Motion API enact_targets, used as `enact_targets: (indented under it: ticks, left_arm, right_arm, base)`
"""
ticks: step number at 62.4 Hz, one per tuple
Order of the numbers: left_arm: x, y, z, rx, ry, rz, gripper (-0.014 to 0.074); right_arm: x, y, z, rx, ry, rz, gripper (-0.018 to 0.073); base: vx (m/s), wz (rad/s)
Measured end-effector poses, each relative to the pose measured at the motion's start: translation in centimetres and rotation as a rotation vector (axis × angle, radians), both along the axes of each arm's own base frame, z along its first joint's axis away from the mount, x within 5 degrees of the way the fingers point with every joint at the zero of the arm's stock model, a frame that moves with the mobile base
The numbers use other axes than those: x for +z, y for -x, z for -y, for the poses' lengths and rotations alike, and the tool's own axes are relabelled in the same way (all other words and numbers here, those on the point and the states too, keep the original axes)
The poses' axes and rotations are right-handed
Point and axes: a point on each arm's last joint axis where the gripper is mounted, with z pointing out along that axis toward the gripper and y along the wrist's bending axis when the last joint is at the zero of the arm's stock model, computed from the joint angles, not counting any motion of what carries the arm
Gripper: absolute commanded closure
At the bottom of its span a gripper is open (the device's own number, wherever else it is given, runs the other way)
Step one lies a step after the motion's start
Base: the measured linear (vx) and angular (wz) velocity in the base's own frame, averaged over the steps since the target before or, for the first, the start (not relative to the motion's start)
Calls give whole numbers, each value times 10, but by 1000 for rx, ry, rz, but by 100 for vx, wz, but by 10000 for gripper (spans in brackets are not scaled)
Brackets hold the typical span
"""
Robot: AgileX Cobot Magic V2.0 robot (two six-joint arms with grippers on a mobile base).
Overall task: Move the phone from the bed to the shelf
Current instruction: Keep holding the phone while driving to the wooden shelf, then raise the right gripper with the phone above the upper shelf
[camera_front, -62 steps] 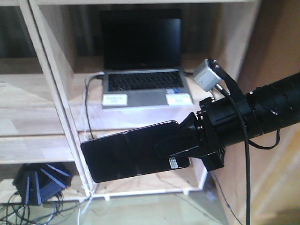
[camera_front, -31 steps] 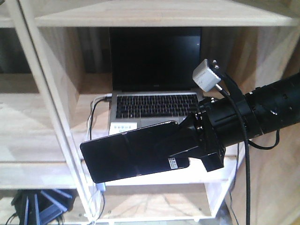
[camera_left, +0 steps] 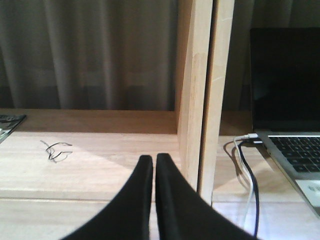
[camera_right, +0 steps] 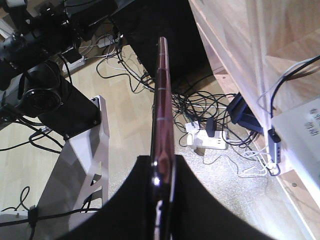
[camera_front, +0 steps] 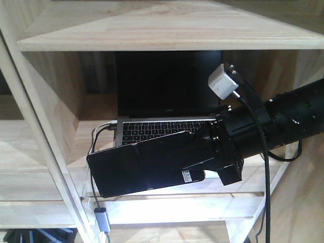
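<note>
1. Right gripper (camera_front: 195,161): clenched on the phone (camera_front: 131,169). The black fingers clamp the phone's 3 o'clock end, just above the small white barcode sticker (camera_front: 188,175).
2. Phone position: held in the air in front of the shelf (camera_front: 167,30), well above the floor. It lies roughly level, its 9 o'clock end tilted slightly down and its glossy black face toward the front-facing camera. A seam crosses its middle.
3. In the right wrist view the phone (camera_right: 162,100) appears edge-on, with its pinkish rim running toward 12 o'clock from the right gripper (camera_right: 162,175). One finger presses on each face.
4. Shelf compartment: an open grey laptop (camera_front: 167,86) stands at 12 o'clock of the phone, on the board behind it. The phone covers the front part of its keyboard from view. A cable runs from the laptop's 9 o'clock side down to a small adapter (camera_front: 101,218) at 7 o'clock.
5. A small white-grey box (camera_front: 223,81) sits on the right arm at 1 o'clock of the gripper.
6. Left gripper (camera_left: 153,165): closed, with its fingers touching and nothing between them. It points at the shelf's upright divider (camera_left: 200,100). The laptop (camera_left: 290,80) lies at 2 o'clock, beyond that divider.
7. The floor below carries tangled cables and a white power strip (camera_right: 207,137).
</note>
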Motion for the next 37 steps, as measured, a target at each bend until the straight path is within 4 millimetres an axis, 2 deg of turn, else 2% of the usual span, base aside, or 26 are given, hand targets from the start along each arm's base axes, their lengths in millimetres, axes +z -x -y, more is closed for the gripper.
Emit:
enact_targets:
  ticks: [37]
  left_arm:
    - [0,0,0,0,0,0,595]
  right_arm:
    - [0,0,0,0,0,0,561]
  base:
    - [4,0]
